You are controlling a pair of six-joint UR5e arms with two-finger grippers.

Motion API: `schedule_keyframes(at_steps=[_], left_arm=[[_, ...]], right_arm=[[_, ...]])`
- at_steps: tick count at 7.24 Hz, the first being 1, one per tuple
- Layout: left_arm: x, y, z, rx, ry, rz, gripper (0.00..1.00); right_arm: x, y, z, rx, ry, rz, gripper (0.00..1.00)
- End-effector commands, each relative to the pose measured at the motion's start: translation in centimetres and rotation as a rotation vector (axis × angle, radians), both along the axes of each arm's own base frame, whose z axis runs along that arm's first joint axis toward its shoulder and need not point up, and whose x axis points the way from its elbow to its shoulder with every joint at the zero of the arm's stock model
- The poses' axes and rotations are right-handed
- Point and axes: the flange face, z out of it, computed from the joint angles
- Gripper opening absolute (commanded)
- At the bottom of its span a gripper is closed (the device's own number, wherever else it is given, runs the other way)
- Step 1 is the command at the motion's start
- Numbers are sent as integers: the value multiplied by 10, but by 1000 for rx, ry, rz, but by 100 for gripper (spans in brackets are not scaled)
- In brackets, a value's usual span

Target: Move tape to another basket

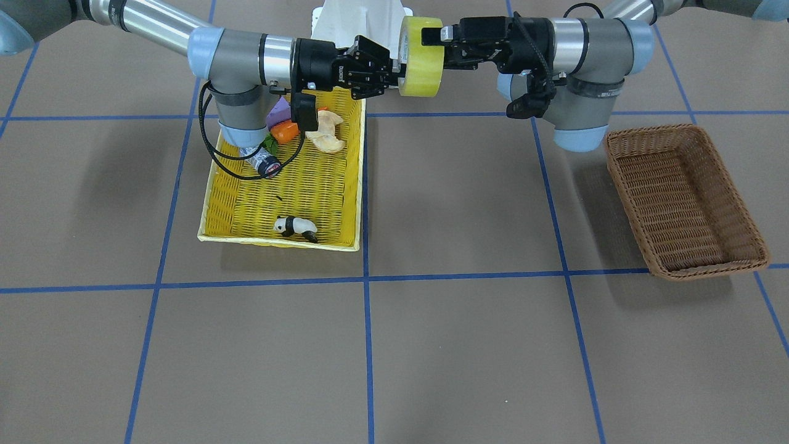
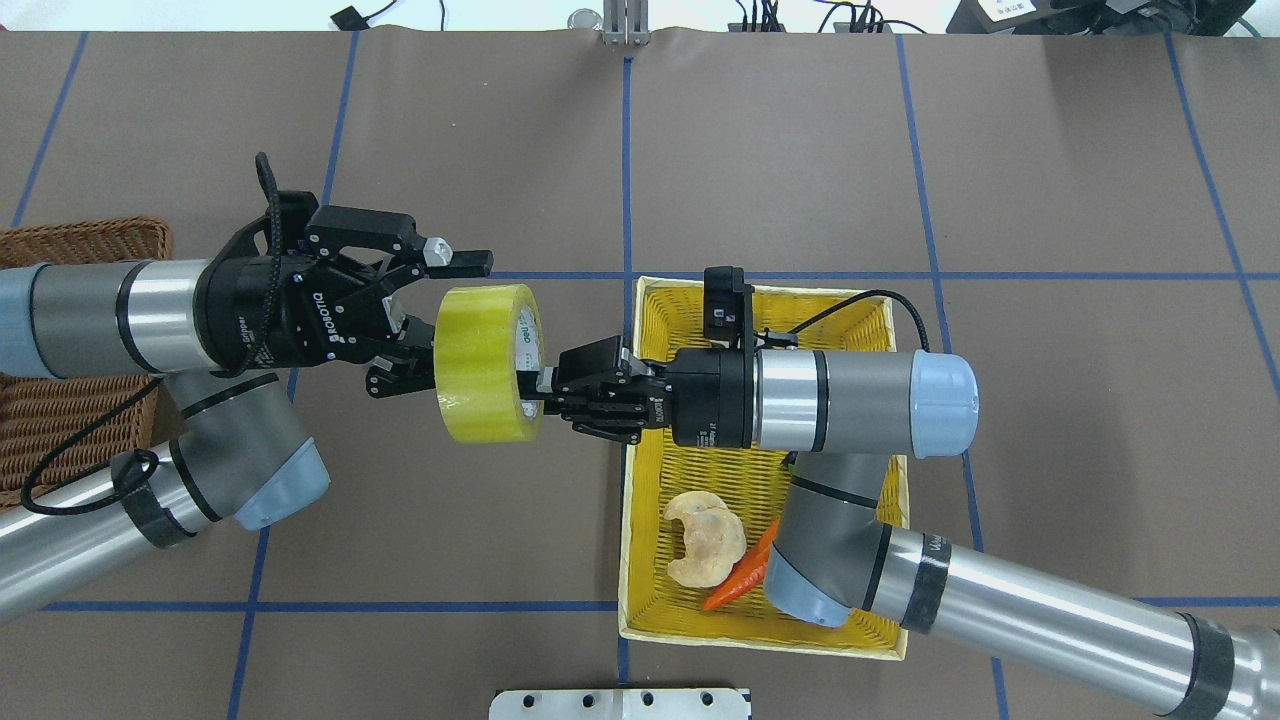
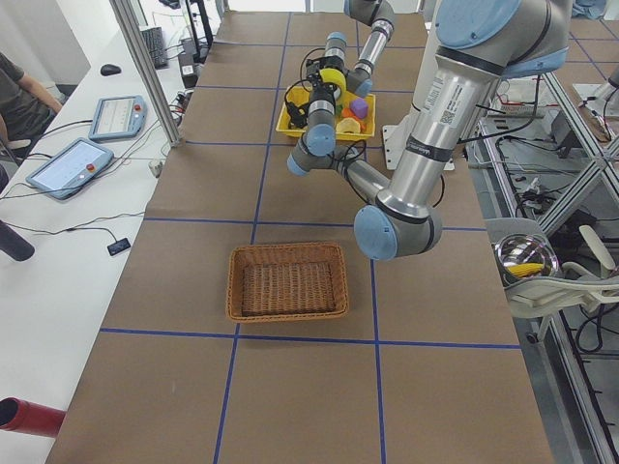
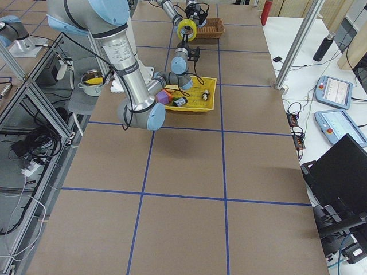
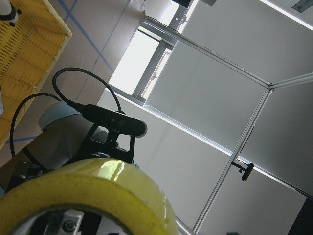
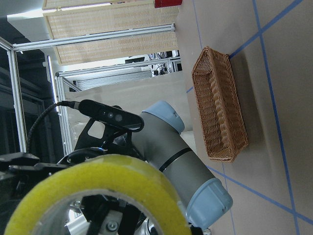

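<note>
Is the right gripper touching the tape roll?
Touching. In the overhead view the fingertips of the right gripper meet the tape at its core, holding it midair.

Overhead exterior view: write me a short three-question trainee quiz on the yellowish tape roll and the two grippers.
1. True or false: the yellowish translucent roll of packing tape lies in the dark brown woven wicker basket.
2. Which gripper is shut on the tape? A) the left gripper B) the right gripper C) neither
3. Fill in: the small black-and-white toy panda lies in the bright ___ woven basket.

Key:
1. False. The roll is held in mid-air between the two arms.
2. B. The left gripper is open, straddling the roll.
3. Yellow.
</note>
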Motion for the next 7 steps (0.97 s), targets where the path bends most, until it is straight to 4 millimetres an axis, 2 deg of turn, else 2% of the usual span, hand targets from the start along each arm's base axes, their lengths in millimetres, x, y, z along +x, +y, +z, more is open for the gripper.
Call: schedule_keyframes(at_steps=[1, 4, 5, 6, 7], left_arm=[[-2, 0, 1, 0, 3, -2, 0], [-9, 6, -1, 11, 18, -2, 0], [-15, 9, -4, 21, 29, -6, 0], [-19, 9, -1, 17, 23, -17, 0], [-32, 1, 18, -12, 2, -57, 0]], right_arm=[[0, 0, 0, -15, -3, -9, 99], [2, 1, 11, -26, 2, -15, 100], [12, 5, 34, -16, -21, -14, 100], [17, 4, 44, -16, -23, -9, 100], [21, 1, 52, -15, -10, 4, 100]])
